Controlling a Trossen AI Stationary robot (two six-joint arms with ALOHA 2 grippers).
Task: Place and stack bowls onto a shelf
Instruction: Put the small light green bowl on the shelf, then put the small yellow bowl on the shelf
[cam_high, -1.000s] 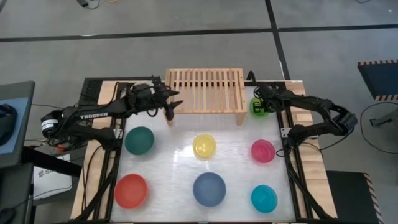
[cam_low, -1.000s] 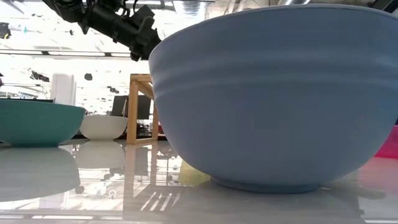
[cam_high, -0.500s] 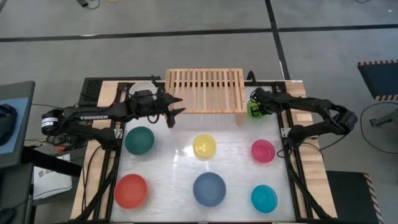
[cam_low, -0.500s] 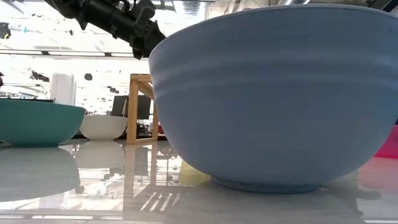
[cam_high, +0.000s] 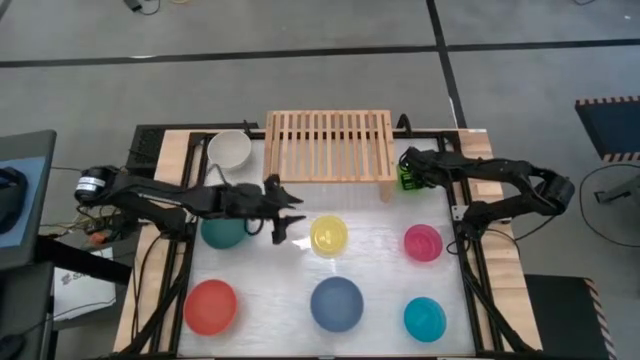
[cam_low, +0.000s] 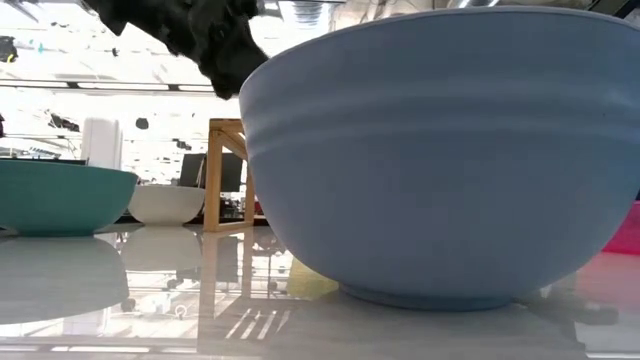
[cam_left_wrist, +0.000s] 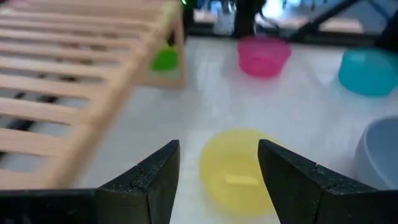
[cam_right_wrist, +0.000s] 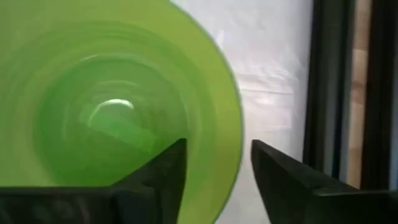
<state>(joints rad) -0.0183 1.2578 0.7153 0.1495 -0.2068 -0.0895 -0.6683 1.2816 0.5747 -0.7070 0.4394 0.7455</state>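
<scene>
Gleaming round lime bowl (cam_right_wrist: 118, 106) possibly between parted right claw (cam_right_wrist: 214, 165) tips

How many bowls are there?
8, none on the shelf: white left of it, green right, under a pincer; teal, yellow, pink mid-table; red, blue, cyan in front.

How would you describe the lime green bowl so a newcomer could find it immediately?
Start at the wooden shelf at the table's far edge. Just off its right end, under the right gripper, sits the lime green bowl. It is the only green one, and lies nearer the shelf than the magenta bowl.
</scene>
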